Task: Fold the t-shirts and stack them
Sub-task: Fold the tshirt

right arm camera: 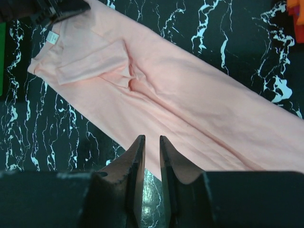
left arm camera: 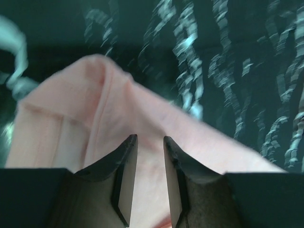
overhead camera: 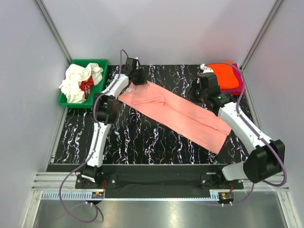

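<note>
Black marbled surface carries salmon-pink t-shirt, folded into long strip, running diagonally from upper centre to lower right of frame. Cloth light, limp, likely slides easily; you want corners or hem edge, pinching both layers. Left tool slightly parted, empty, over collar end. Right tool narrowly parted, empty, at strip's upper edge, mid-length.

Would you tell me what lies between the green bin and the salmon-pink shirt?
In the top view, the left arm crosses the stretch between the green bin and the salmon-pink shirt, above the black marbled mat.
</note>
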`<act>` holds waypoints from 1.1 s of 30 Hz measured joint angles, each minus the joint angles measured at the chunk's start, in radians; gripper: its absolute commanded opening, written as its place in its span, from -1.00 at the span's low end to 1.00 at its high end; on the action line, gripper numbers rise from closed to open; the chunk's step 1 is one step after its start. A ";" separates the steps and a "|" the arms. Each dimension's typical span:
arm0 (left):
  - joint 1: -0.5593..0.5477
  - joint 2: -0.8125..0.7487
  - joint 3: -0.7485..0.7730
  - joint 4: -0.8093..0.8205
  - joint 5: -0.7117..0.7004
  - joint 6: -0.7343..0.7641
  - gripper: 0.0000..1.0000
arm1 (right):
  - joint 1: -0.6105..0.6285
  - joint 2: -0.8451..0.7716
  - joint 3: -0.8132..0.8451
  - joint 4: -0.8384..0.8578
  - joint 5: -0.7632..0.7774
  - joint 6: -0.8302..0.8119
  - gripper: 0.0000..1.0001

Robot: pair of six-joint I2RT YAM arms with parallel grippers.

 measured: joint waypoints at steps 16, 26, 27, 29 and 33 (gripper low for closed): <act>-0.009 -0.472 -0.556 0.385 0.186 -0.050 -0.18 | 0.000 -0.084 -0.072 -0.007 0.059 0.029 -0.45; -0.101 -0.832 -1.002 0.447 0.129 -0.064 -0.72 | 0.000 -0.195 -0.222 -0.001 0.031 0.071 -0.47; -0.125 -0.813 -1.021 0.439 0.125 -0.065 -0.88 | 0.000 -0.212 -0.235 0.000 0.024 0.073 -0.47; -0.174 -0.772 -1.046 0.425 0.115 -0.065 -0.98 | 0.000 -0.241 -0.254 0.006 0.018 0.075 -0.47; -0.269 -0.705 -1.061 0.374 0.069 -0.069 -1.00 | 0.000 -0.317 -0.298 0.008 0.002 0.076 -0.47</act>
